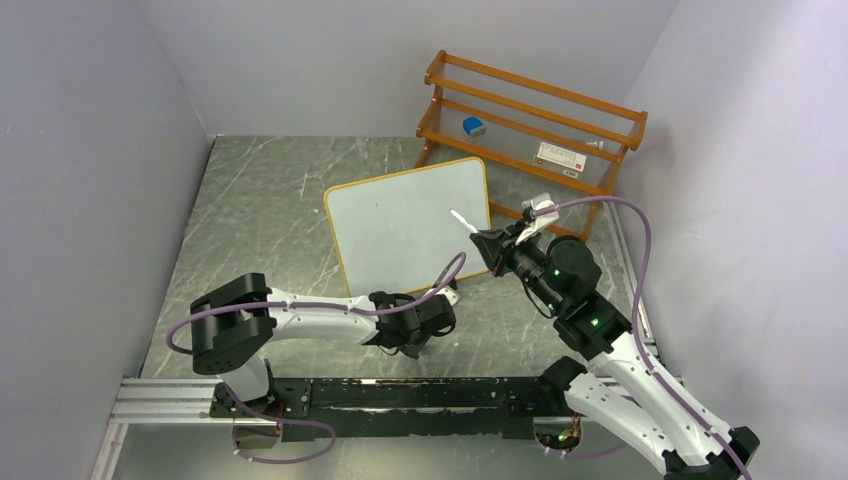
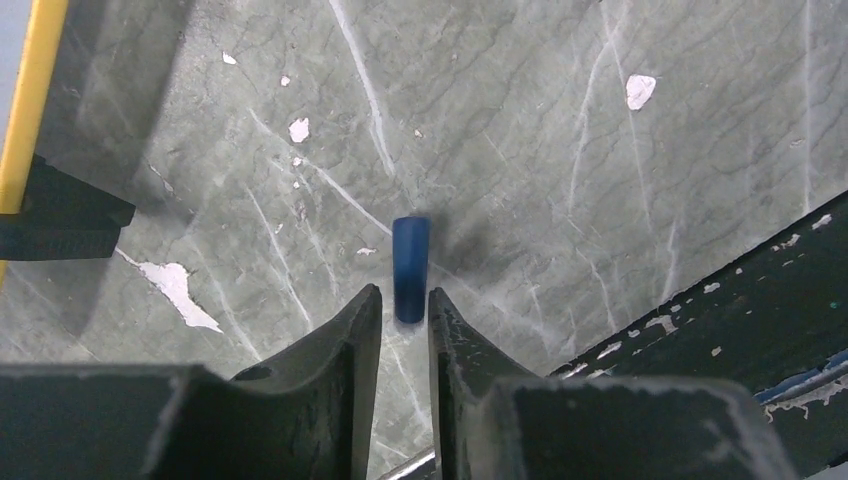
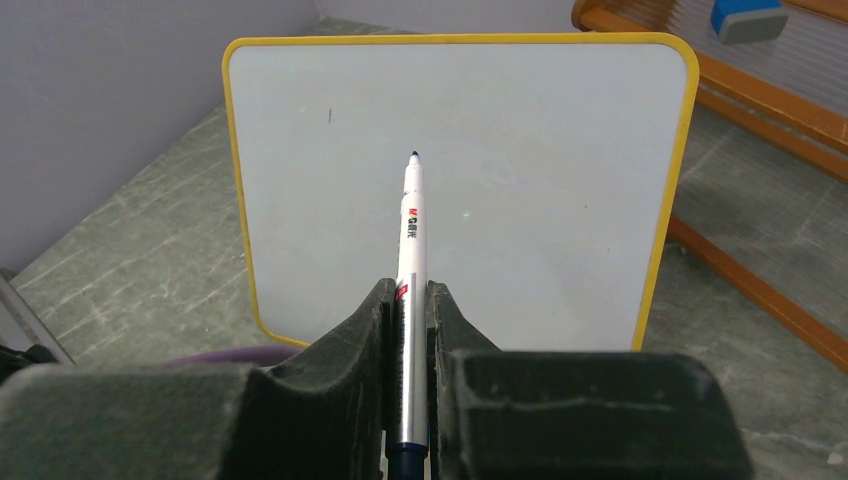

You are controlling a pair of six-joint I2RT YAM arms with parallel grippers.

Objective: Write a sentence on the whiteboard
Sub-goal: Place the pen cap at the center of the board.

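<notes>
The left gripper point(image 2: 405, 295) is low over the table point(image 2: 600, 200), just beside the board's near edge. Its 2 fingers are nearly together with a blue cap point(image 2: 410, 262) at their tips, but I cannot tell if they press it. The whiteboard point(image 1: 400, 235) sits mid-table and carries no sentence yet. The right gripper point(image 3: 408, 290) is clamped on the uncapped marker point(image 3: 412, 240), aimed at the board, probably to begin writing.

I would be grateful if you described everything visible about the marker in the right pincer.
The marker is a slim white pen with red and black print on its barrel, a silvery rear section and a dark, uncapped tip. The right pincer clamps it near the rear between both fingers, so it juts straight ahead. It points at the whiteboard, which bears no words; whether the tip touches cannot be judged.
</notes>
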